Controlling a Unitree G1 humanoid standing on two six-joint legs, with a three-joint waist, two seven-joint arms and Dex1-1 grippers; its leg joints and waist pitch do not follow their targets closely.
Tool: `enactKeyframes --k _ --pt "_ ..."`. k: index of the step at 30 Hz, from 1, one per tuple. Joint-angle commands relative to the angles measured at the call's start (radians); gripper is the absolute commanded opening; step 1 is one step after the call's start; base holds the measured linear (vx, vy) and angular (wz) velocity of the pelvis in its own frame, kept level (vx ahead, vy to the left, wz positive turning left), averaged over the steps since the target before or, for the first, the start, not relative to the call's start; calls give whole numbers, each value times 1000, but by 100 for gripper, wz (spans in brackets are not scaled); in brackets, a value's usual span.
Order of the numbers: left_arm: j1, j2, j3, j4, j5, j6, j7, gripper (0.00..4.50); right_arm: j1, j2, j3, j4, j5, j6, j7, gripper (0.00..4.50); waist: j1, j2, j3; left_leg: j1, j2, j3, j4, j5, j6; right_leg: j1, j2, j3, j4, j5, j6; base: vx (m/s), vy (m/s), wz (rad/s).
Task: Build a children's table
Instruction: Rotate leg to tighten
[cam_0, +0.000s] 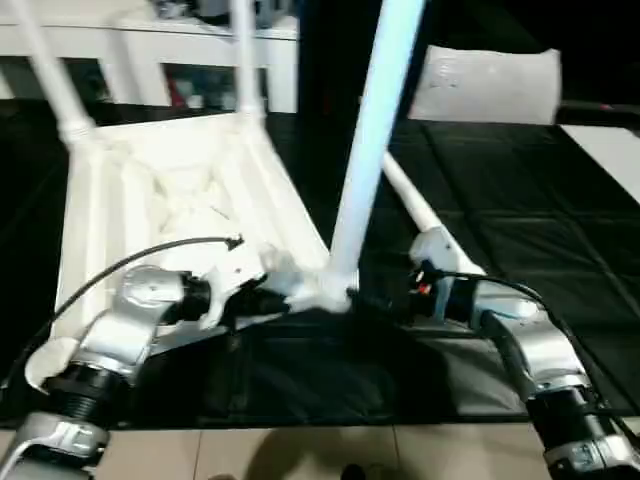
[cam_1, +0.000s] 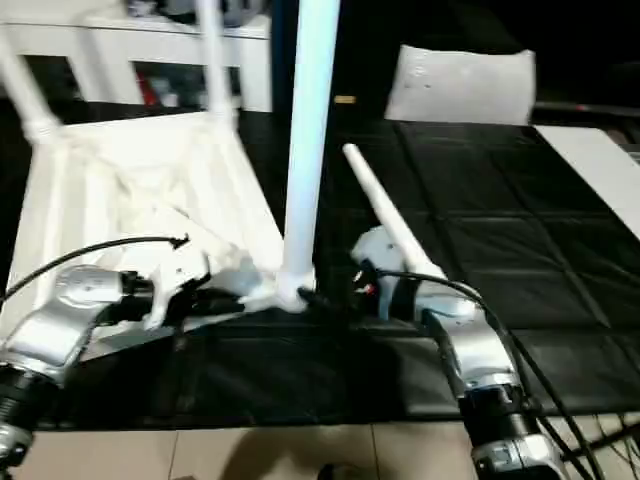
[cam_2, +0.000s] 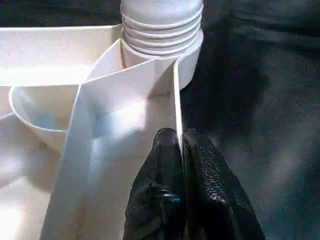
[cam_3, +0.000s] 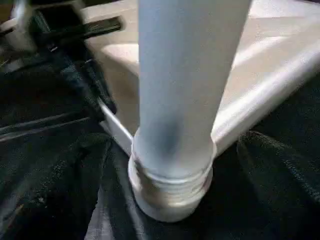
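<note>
Left end effector (cam_0: 262, 296) has its fingers (cam_2: 172, 165) pressed together around the thin side rim of the tabletop (cam_0: 170, 190), just short of the near corner socket. Right end effector (cam_0: 400, 292) stands spread, holding nothing, on the opposite side of that socket. Between the two rises the near leg (cam_0: 372, 140), its long axis almost upright, its threaded foot (cam_3: 170, 185) seated in the socket.

Two more legs (cam_0: 52, 70) stand in the far corner sockets. The fourth leg (cam_1: 385, 215) lies loose on the black mat, touching or just beside the right wrist and pointing toward the far edge. My judgement: the right arm is nearer to it.

The tabletop lies ribs-up, its open compartments holding nothing.
</note>
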Motion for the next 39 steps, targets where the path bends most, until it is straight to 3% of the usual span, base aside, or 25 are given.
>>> enactKeyframes --k 1,4,6,13,22,31,36,37,38,39 --pt "-13 7 -59 6 -9 -38 -96 0 -15 -22 22 11 -14 -23 52 444 2 8 -70 4 27 3 -74 -160 76 56 -51 59 -52 -293 -189 0 0 0" --pt "-27 22 -88 19 -5 -60 -134 0 -23 -29 32 23 -2 -23 109 444 16 8 -71 5 27 5 -75 -156 75 60 -52 60 -47 -272 -202 0 0 0" --pt "-39 29 -105 33 -2 -80 -179 0 -36 -33 42 44 8 -36 147 415 21 7 -70 3 28 4 -76 -159 67 62 -53 60 -47 -276 -199 0 0 0" --pt "-55 30 -127 54 11 -111 -221 0 -55 -31 60 82 12 -55 188 367 29 5 -67 6 28 2 -78 -205 41 62 -57 59 -60 -390 -161 0 0 0" --pt "-77 24 -135 101 24 -150 -214 0 -59 -25 86 104 1 -79 234 279 33 8 -69 5 29 2 -78 -200 36 63 -56 58 -58 -368 -167 0 0 0" --pt "-84 24 -140 125 26 -164 -208 0 -61 -15 94 113 6 -78 249 250 33 6 -69 5 29 1 -79 -205 33 64 -56 58 -60 -390 -157 0 0 0" --pt "-92 -4 -106 151 41 -163 -101 0 -28 -3 91 79 25 -34 223 249 34 8 -66 11 28 3 -78 -234 31 60 -54 57 -66 -419 -152 0 0 0" --pt "-96 -35 -73 144 32 -119 -19 0 -7 20 76 58 30 7 157 249 33 8 -61 17 27 3 -78 -267 24 56 -57 55 -75 -475 -140 0 0 0" --pt "-96 -43 -66 140 30 -104 0 0 -5 28 73 59 25 16 133 249 33 8 -61 17 27 3 -78 -267 24 56 -57 55 -75 -475 -140 0 0 0" --pt "-96 -77 -37 120 19 -39 80 0 2 64 60 61 5 52 31 249 28 8 -56 18 24 -3 -81 -305 8 55 -54 48 -81 -548 -109 0 0 0"
